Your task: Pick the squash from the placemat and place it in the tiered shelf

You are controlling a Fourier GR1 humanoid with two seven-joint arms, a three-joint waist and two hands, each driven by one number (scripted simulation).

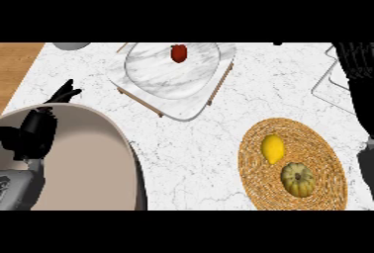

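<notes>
Resting on a round woven placemat (292,165) at the lower right of the head view, the squash (298,179) is a squat, ribbed, olive-green globe with mottled yellowish streaks. Just beside it, toward the far side of the same mat, lies a smooth yellow lemon (272,148), oval and slightly pointed at one end; the 2 sit close but whether they touch cannot be told. The mat's straw-coloured fibre runs in concentric coils.

Farther back, near the middle of the view, stands the tiered shelf (172,74): a square marble slab with rounded corners, a round marble tier above it, and thin wooden edges showing at the sides. A small dark red fruit (178,53) sits on the upper tier.

The counter (205,143) is white marble with fine grey veins. A strip of wooden surface (16,64) shows at the far left, a pale grey round object (70,45) is cut off by the upper edge, and a pale grey wire rack (354,62) occupies the upper right corner.

A large beige, curved shape with a dark rim (87,158) fills the lower left. The left hand (33,131) shows there, black, fingers relaxed and spread, holding nothing and well apart from the squash. A dark form at the right edge is too cut off to identify.
</notes>
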